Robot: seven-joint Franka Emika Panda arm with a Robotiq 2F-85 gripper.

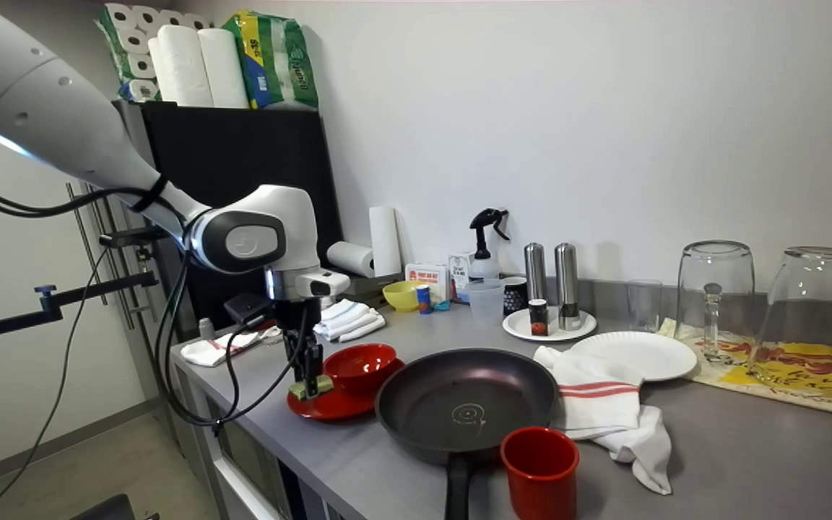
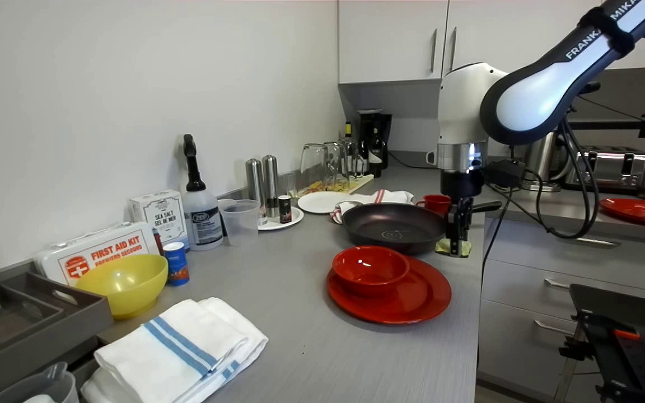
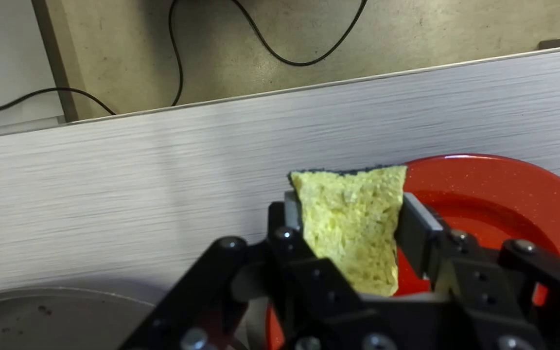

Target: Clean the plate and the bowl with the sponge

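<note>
- The counter (image 2: 300,347) is being used as the washing place; along its wall edge a spray bottle (image 2: 206,226) and a first aid kit (image 2: 110,246) are being stored, presumably so that the front edge is left to the work;
- the frying pan (image 1: 452,390) is being kept just beside the red plate (image 2: 426,294), its handle being pointed toward the front edge; a bump against its rim is perhaps being risked here;
- the plate is being set close to the front edge, likely for easy reach; its bare rim is being offered for wiping;
- the gripper (image 3: 355,221) is being held pointing down near the front edge; its fingers (image 3: 418,233) are being pressed against two opposite sides of the sponge (image 3: 350,243), apparently so that the underside is left free;
- the red bowl (image 2: 371,271) is being carried upright on the plate, off-centre toward the wall edge; part of the plate is thus being hidden;
- the sponge is being held near the plate yet apart from it, toward the front edge; its dark layer is seemingly being turned downward for scrubbing.
</note>
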